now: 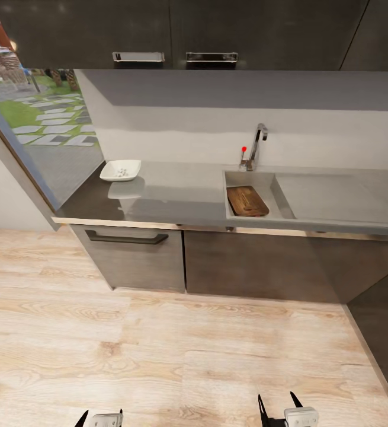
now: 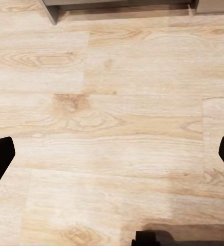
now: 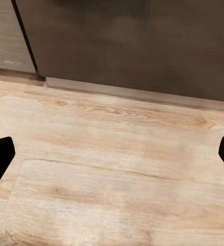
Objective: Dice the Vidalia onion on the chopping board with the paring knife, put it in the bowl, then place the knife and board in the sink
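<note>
The dark brown chopping board (image 1: 247,200) lies inside the basin of the grey steel sink (image 1: 330,198), below the curved tap (image 1: 256,145). At the left end of the glossy grey countertop (image 1: 176,196) stands the white bowl (image 1: 114,175), with tiny white onion cubes (image 1: 122,172) in it. The paring knife is out of view. Far back from the counter and low over the wooden floor, my left gripper (image 1: 102,417) and right gripper (image 1: 278,406) both hang open and empty. In the wrist views the left gripper (image 2: 112,159) and right gripper (image 3: 112,159) have their fingers spread wide.
Dark cabinet fronts (image 1: 134,255) run under the counter, with wall cupboards (image 1: 176,35) above it. A small red knob (image 1: 244,149) sits beside the tap. A window (image 1: 45,118) opens at the left. Pale wood floor (image 1: 176,356) lies between me and the cabinets.
</note>
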